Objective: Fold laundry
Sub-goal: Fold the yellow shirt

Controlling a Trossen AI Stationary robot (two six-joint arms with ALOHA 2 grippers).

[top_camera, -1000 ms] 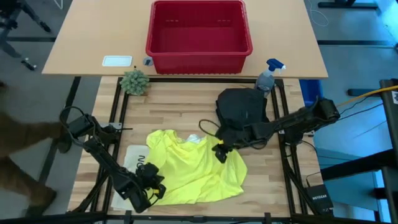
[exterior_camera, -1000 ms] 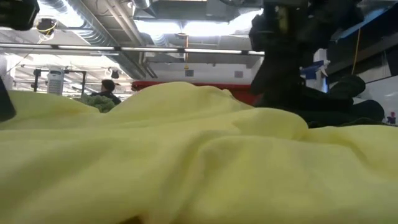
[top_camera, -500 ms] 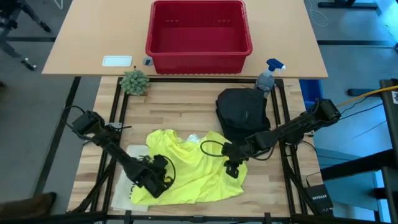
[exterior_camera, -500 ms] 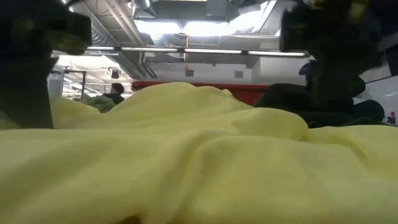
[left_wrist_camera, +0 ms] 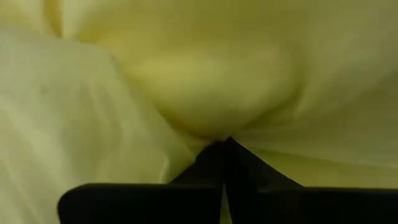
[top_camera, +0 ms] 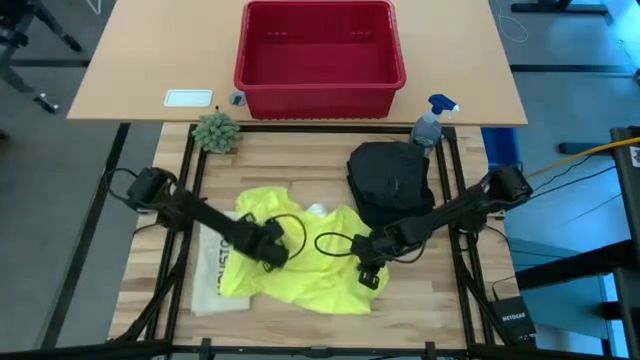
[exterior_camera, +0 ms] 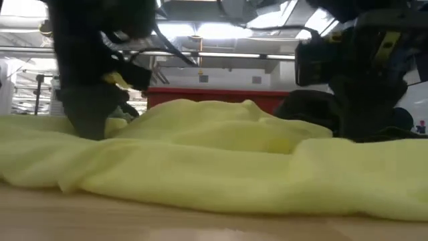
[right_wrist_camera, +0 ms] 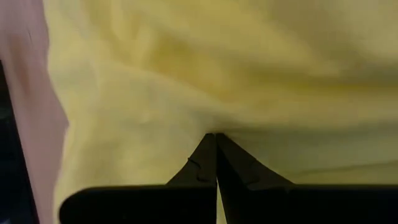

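A: In the lower middle of the high view, the yellow T-shirt [top_camera: 300, 265] lies bunched on the wooden counter [top_camera: 300, 165], with the left pincer [top_camera: 272, 252] at its left part and the right pincer [top_camera: 366, 277] at its lower right edge. The black trousers [top_camera: 392, 182] sit heaped at centre right, touching the shirt. The risk here is the two arms pulling unevenly, which would twist the shirt rather than flatten it.

B: In the low view, the shirt is a rumpled ridge across the whole frame, with an arm at upper left and another at right. The trouble would be a fold doubling under itself and being pressed in.

A: In the left wrist view, the dark fingertips [left_wrist_camera: 221, 152] are pressed together on a gathered pucker of yellow cloth. So thin a pinch could slip free under tension.

B: In the right wrist view, the fingertips [right_wrist_camera: 214, 146] likewise meet on a crease of the shirt, with the bare counter [right_wrist_camera: 31, 93], tinted pinkish, toward the left edge. A drag might catch the black trousers and carry them along.
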